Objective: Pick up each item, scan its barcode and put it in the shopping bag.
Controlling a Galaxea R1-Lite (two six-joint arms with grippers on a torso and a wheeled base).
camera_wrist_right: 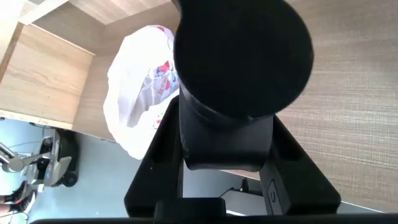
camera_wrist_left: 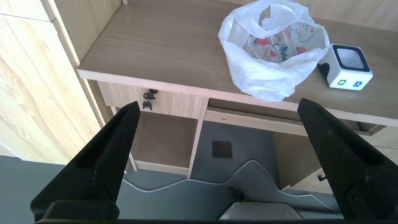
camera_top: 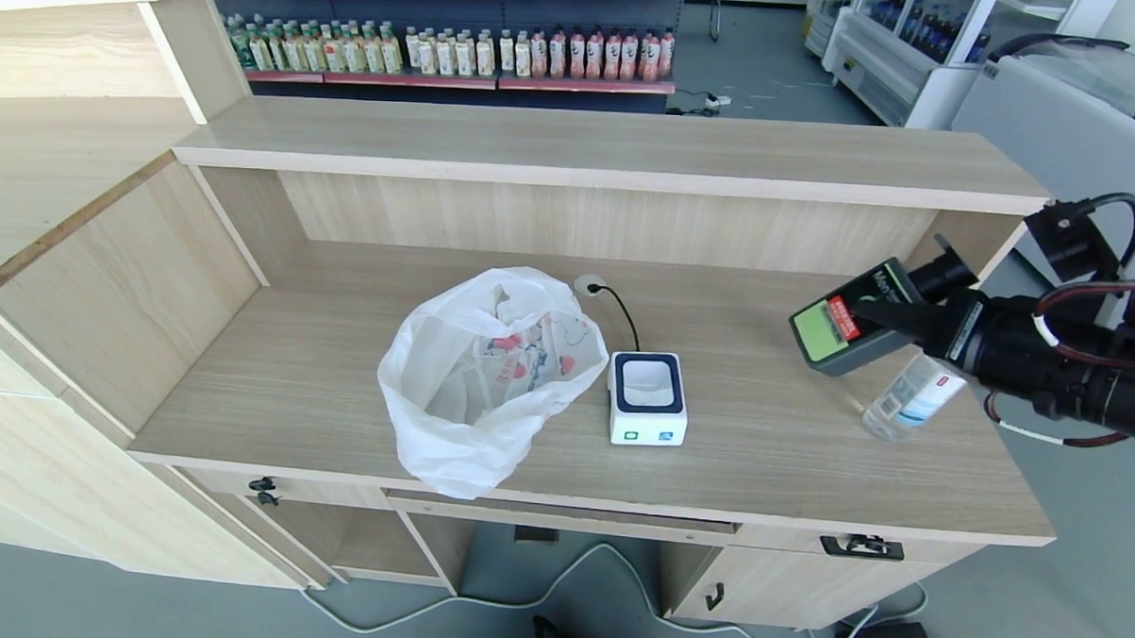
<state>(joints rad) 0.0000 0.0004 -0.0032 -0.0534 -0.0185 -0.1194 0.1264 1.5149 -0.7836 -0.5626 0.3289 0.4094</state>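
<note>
The right hand is at the 3 o'clock side of the surface, raised above it, with its fingers closed on a dark container that has a green face, a red label and a round black cap. The container is tilted, its green face turned toward 9 o'clock. Just under the hand, toward 5 o'clock from the container, a clear plastic bottle with a white label lies on its side on the surface near the right edge. The white shopping bag sits at the middle of the surface with its mouth open upward, and red and blue print shows inside it; whether that is an item or the bag's own pattern I cannot tell. Just beside the bag at its 3 o'clock stands the white barcode scanner, its dark window facing up, with a black cable running from it toward 12 o'clock to a round port. The left hand hangs off the near edge of the surface, fingers spread wide apart and gripping nothing. Beyond the surface, at 12 o'clock, a store shelf carries a row of drink bottles.
</note>
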